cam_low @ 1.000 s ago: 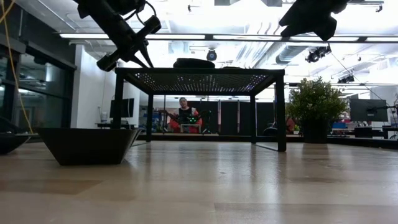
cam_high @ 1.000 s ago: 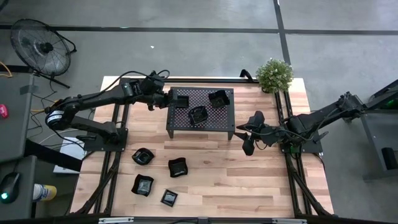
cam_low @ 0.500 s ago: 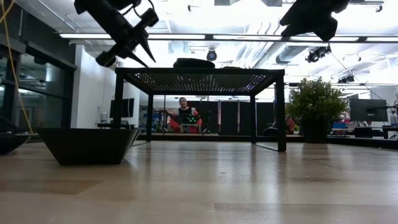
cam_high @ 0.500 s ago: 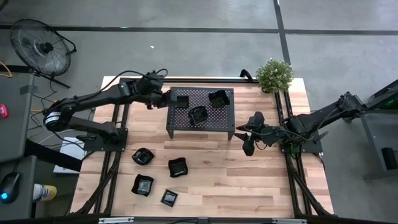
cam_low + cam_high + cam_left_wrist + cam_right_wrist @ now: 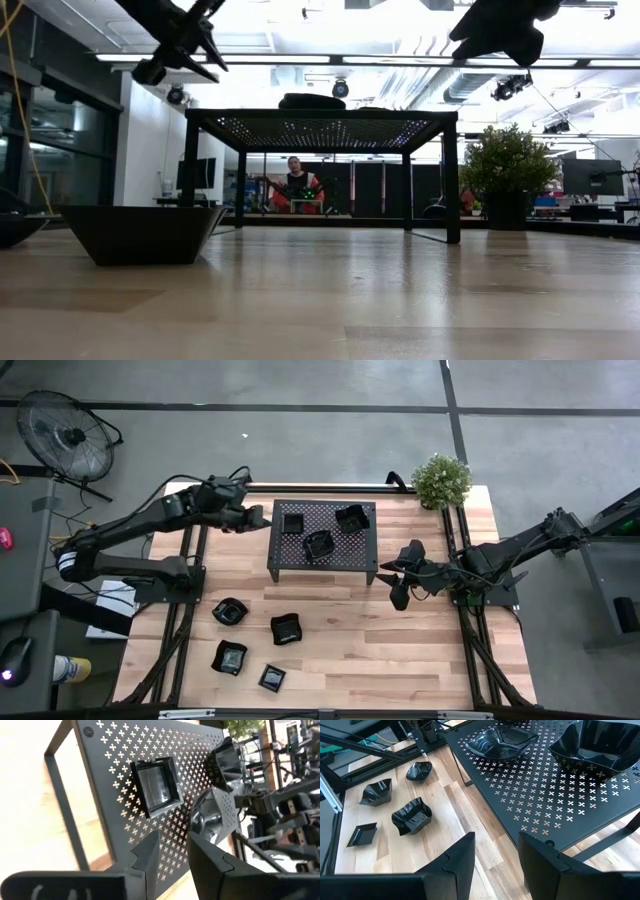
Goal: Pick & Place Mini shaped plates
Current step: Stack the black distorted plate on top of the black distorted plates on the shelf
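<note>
Table: a light wooden plank top (image 5: pixel 340 630) with black frame rails along its sides.
Rack: a black perforated mesh rack (image 5: pixel 322 540) stands on legs at the far middle of the table.
Plates on rack: three mini shaped plates sit on the mesh: a small square one (image 5: pixel 293 523) near the left end, a rounded one (image 5: pixel 318 544) at the middle, a deeper one (image 5: pixel 351 517) toward the far right.
Plates on table: four more lie on the wood near the front left (image 5: pixel 229 612) (image 5: pixel 286 628) (image 5: pixel 230 657) (image 5: pixel 272 678).
Left gripper: (image 5: pixel 262 517) hovers just off the rack's left end, fingers a narrow gap apart, holding nothing.
Right gripper: (image 5: pixel 397 582) hangs beside the rack's right front corner, fingers apart and empty.
Room: grey concrete floor, a floor fan (image 5: pixel 62 436) at the far left, a potted plant (image 5: pixel 441 480) on the table's far right corner; across the room a seated person (image 5: pixel 297 183) shows under bright ceiling lights.
</note>
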